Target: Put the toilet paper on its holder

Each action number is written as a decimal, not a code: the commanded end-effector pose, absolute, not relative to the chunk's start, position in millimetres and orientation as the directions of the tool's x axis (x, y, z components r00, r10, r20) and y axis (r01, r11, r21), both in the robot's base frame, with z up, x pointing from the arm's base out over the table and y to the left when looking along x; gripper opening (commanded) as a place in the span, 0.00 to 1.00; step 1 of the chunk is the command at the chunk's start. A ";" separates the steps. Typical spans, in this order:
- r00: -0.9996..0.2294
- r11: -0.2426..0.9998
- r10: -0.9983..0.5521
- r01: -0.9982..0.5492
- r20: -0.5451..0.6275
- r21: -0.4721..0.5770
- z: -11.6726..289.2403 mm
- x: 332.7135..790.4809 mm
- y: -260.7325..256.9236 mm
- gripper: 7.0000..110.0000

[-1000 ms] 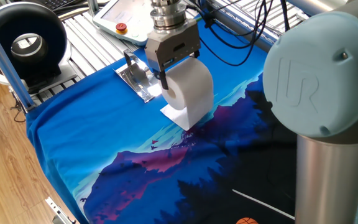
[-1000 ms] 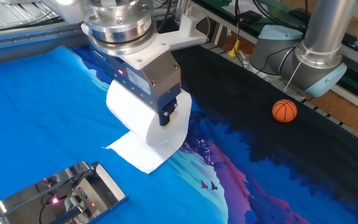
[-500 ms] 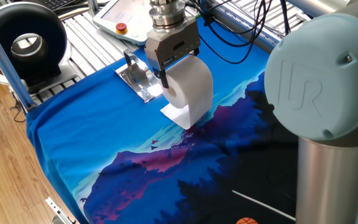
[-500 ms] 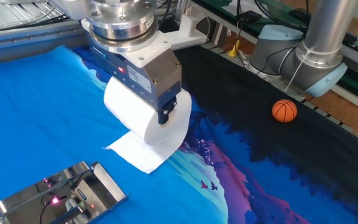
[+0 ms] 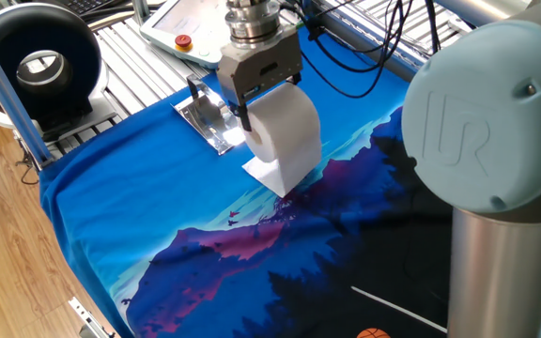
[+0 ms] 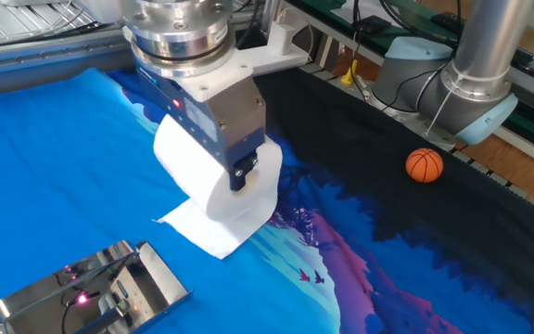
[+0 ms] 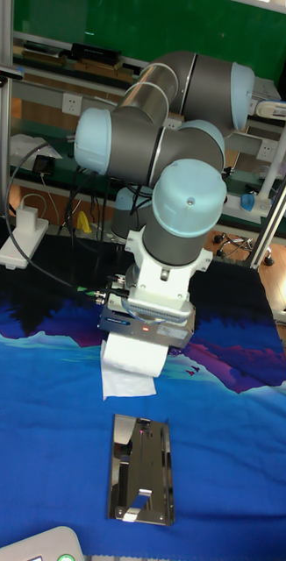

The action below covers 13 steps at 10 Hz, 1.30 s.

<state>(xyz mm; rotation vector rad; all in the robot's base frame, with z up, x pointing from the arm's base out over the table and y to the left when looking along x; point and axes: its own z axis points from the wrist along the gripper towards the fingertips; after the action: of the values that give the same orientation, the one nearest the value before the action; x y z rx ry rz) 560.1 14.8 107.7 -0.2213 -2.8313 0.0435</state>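
I have the gripper (image 6: 239, 174) clamped on the toilet paper (image 6: 213, 184), one finger (image 5: 245, 120) pressing on the end face above the hollow core while the roll hangs lifted off the cloth (image 6: 54, 158) beneath it. Directly under the roll, the loose sheet end (image 6: 204, 227) trails down and drags on the fabric. Off the roll's side sits the holder (image 5: 210, 116), a shiny plate lying clear of the roll and not touching it. My worry is alignment: if I misjudge the core against the holder's arm, the soft paper could crush or the plate slide. The dragging sheet could also snag underneath and unroll.
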 end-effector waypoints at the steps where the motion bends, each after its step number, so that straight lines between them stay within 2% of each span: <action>1: -0.909 0.948 0.318 0.297 0.270 -0.115 109.6 560.9 6.9 0.00; 2: -0.882 0.922 0.384 0.351 0.275 -0.161 115.1 551.2 -2.0 0.00; 3: -0.885 0.930 0.367 0.351 0.288 -0.107 112.7 553.3 7.8 0.00; 4: -0.914 0.949 0.315 0.306 0.257 -0.075 108.3 563.5 7.3 0.00; 6: -0.939 0.983 0.180 0.162 0.293 -0.087 112.5 552.4 -4.7 0.00; 8: -0.940 0.993 -0.114 -0.118 0.322 0.008 115.1 547.0 -4.1 0.00; 10: -0.904 0.933 -0.359 -0.351 0.233 0.076 110.5 565.0 0.4 0.00; 13: -0.745 0.776 -0.630 -0.601 0.216 0.191 110.0 556.1 17.7 0.00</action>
<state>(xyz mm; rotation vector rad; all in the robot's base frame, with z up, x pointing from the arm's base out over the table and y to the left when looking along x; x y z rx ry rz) 556.8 2.6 110.2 0.5878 -2.7948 -0.0520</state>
